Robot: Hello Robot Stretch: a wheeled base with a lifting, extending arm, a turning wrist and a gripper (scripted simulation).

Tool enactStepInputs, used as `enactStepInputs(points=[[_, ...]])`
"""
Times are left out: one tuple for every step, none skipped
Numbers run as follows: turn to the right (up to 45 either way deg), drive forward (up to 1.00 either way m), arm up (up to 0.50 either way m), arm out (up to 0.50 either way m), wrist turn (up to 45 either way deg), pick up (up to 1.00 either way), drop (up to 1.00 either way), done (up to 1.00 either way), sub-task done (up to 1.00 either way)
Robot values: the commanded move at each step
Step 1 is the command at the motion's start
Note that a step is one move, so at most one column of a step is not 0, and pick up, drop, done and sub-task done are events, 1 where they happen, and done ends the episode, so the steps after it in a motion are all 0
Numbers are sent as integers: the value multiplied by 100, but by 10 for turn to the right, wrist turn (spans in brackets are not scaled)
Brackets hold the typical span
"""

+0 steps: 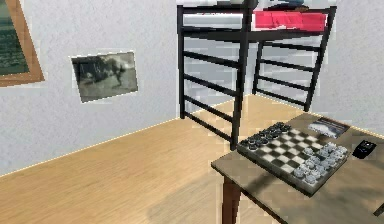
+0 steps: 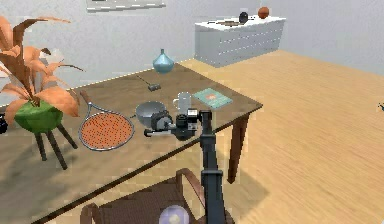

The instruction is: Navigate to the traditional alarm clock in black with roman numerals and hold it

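One chair (image 2: 186, 181), one table (image 2: 112, 90), one racket (image 2: 105, 129), one vase (image 2: 163, 63)

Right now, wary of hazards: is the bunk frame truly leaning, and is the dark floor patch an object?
Forward view: the bunk frame leans only in the picture; the dark patch by the table is shadow. Arm side view: no glare.

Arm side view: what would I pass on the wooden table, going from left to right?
Orange-leaved plant in a green pot, round racket with orange netting, blue vase, flat green card.
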Motion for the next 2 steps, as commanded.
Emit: enactStepInputs(points=[[0,0,10,0,0,0,0,0,0],[0,0,0,0,0,0,0,100,0]])
